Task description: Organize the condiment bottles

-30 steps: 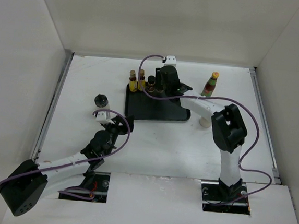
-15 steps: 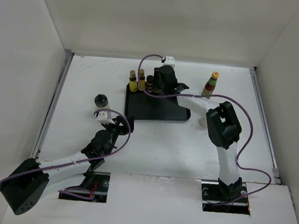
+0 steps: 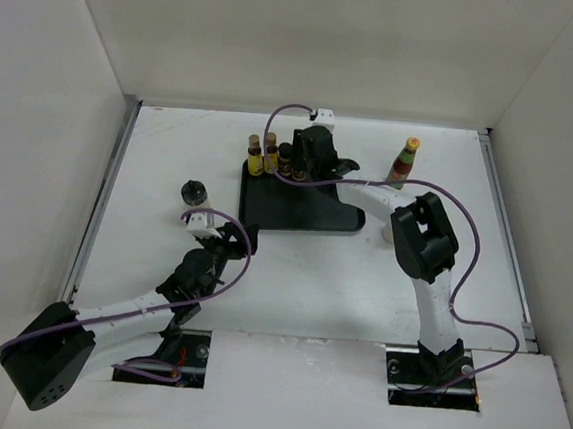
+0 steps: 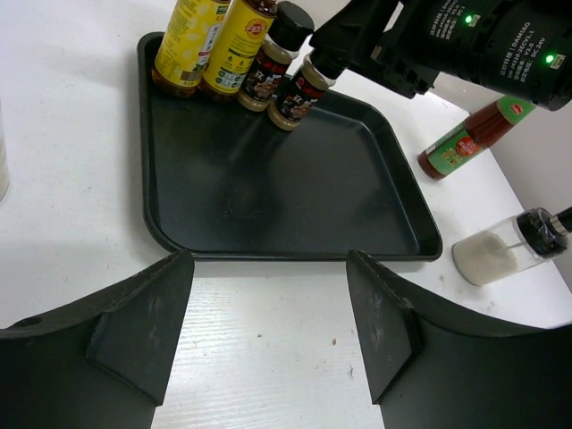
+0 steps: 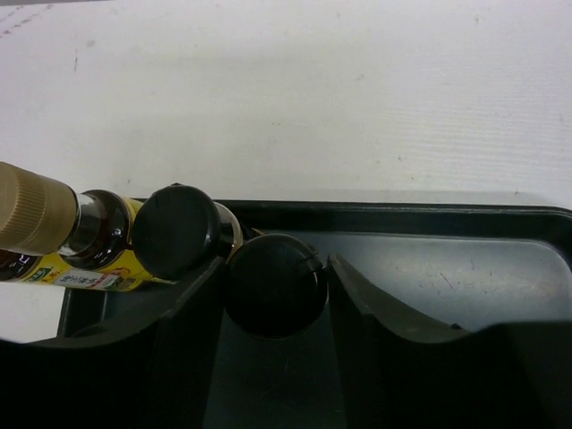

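Dark jar (image 5: pixel 274 284) standing in black tray (image 4: pixel 268 179) beside matching jar (image 5: pixel 179 231); right gripper (image 5: pixel 275 268) bracketing its cap, grip impossible to tell. Left gripper (image 4: pixel 268 259) hanging open, holding nothing.

Bright, even light from overhead floods my white table (image 3: pixel 171 154) leaving only faint soft shadows, a pale sheen lies on the glossy flat black rectangular tray (image 4: pixel 268 197), and my right fingers (image 5: pixel 161 357) sit dark, slightly blurred.

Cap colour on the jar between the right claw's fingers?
Black; the cap shows best in the right wrist view.
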